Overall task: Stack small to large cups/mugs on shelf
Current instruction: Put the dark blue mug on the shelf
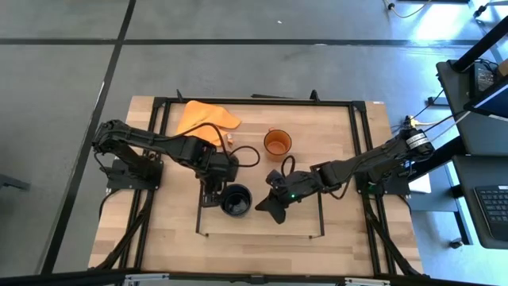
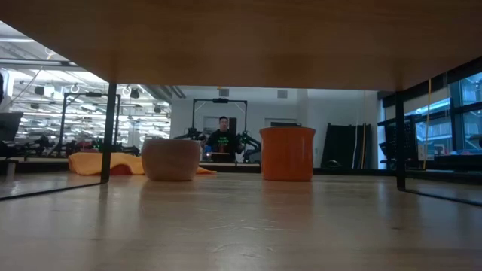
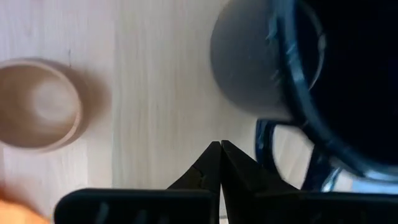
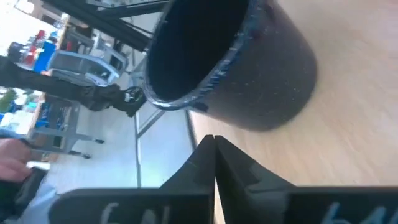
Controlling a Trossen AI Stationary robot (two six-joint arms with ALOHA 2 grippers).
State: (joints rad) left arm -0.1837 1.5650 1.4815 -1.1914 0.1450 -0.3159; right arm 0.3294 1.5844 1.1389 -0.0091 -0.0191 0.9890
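From above, you can see the black mug (image 1: pixel 236 200) standing on the shelf (image 1: pixel 302 226), the light-wood patch edged by a thin black frame, near its left end. Your left gripper (image 1: pixel 213 191) sits just beside the mug on its left, and your right gripper (image 1: pixel 270 205) lies just to its right, both arms reaching in toward the middle of the table (image 1: pixel 373 238). The orange mug (image 1: pixel 278 143) stands farther back, apart from the shelf, and the orange cloth (image 1: pixel 205 119) lies at the back left; the small wooden cup (image 1: pixel 228 140) is only a speck beside the left arm there. At table height you get the wooden cup (image 2: pixel 171 159) to the left and the orange mug (image 2: pixel 287 153) to the right, both upright and well apart, with the cloth (image 2: pixel 102 162) behind the cup and a person (image 2: pixel 222 138) far off in the room. Through the left wrist camera your left gripper (image 3: pixel 221 163) has its fingers pressed together with nothing between them; the black mug (image 3: pixel 298 81) is close beside the tips, its handle near them, and the wooden cup (image 3: pixel 37 104) sits apart on the bare wood. Through the right wrist camera your right gripper (image 4: pixel 214 155) is likewise closed on nothing, its tips just short of the black mug (image 4: pixel 249 68), which fills the view ahead.
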